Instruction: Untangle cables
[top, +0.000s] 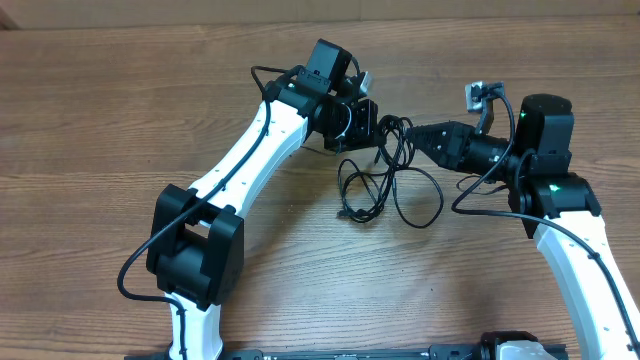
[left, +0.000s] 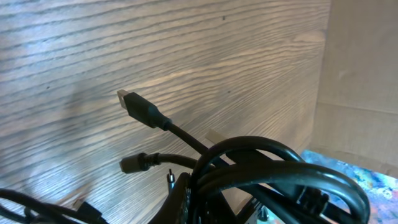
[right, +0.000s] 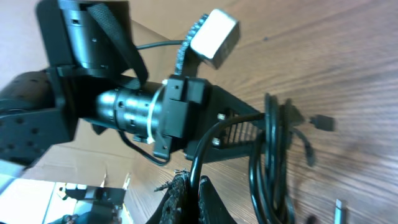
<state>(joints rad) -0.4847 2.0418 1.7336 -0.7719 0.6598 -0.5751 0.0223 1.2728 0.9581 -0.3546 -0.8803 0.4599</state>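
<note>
Cables (top: 390, 140): thin black cords bunched in a knot near the middle of the worktop (top: 120, 110), a little toward its far side. The knot is lifted between the two hands. Loose loops trail from it toward the near side and lie on the wood. One plug end (top: 345, 212) rests at the loops' left rim.

Left wrist view: thick coils (left: 273, 165) fill the lower frame. A silver-tipped flat plug (left: 134, 102) and a round plug (left: 132, 164) stick out over the wood.

Left hand (top: 378, 135): closed, clamped on the bundle from the left.

Right hand (top: 415, 135): closed from the right, just beside the left hand. In its wrist view one cord rises from between the pinched fingers (right: 177, 193) and curves up to the hanging bunch (right: 272, 155). A small plug (right: 322, 121) dangles past it.

Room: the hands nearly meet tip to tip over the knot, so space there is tight. Open wood spreads wide to the left, and on the near side between the two arms. A pale board (top: 500, 8) runs along the far edge, well apart from the knot.
</note>
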